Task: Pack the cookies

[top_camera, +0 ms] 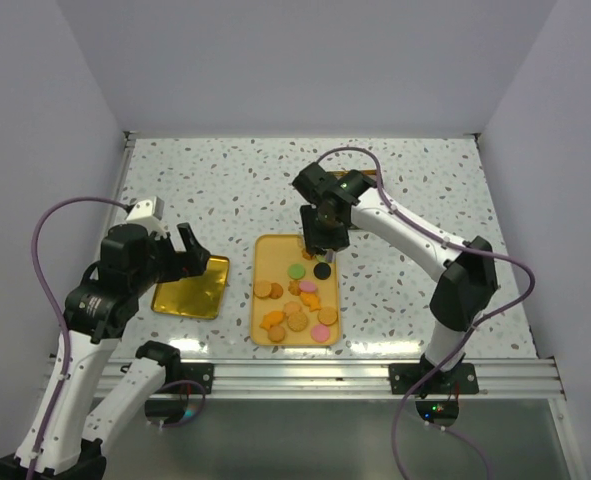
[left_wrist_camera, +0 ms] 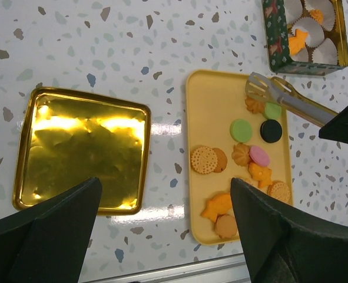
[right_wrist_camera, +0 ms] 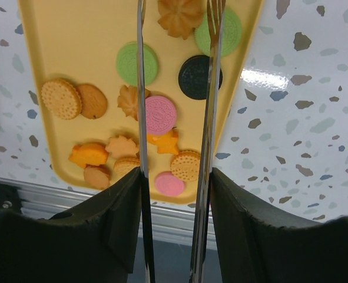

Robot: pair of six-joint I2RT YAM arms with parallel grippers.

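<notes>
— Where did we find the small round and flower-shaped cookies, seen from the right gripper?
— Directly below it, spread on the flat matte yellow tray. We saw its fingers clenched on the slim shiny metal tongs, whose two blades stood apart above the far cookies, one blade crossing a green disc; whether it touched, we could not tell.
— And their look?
— Ridged sandwich rounds in pink, green and black, dotted tan biscuits, orange star and swirl shapes.
— The left gripper?
— Released, jaws wide, grasping nothing. We saw the glossy square gold-coloured tray ahead of its left finger, the cookies ahead of its right finger, and beyond them the green patterned tin of pleated white paper cups.
</notes>
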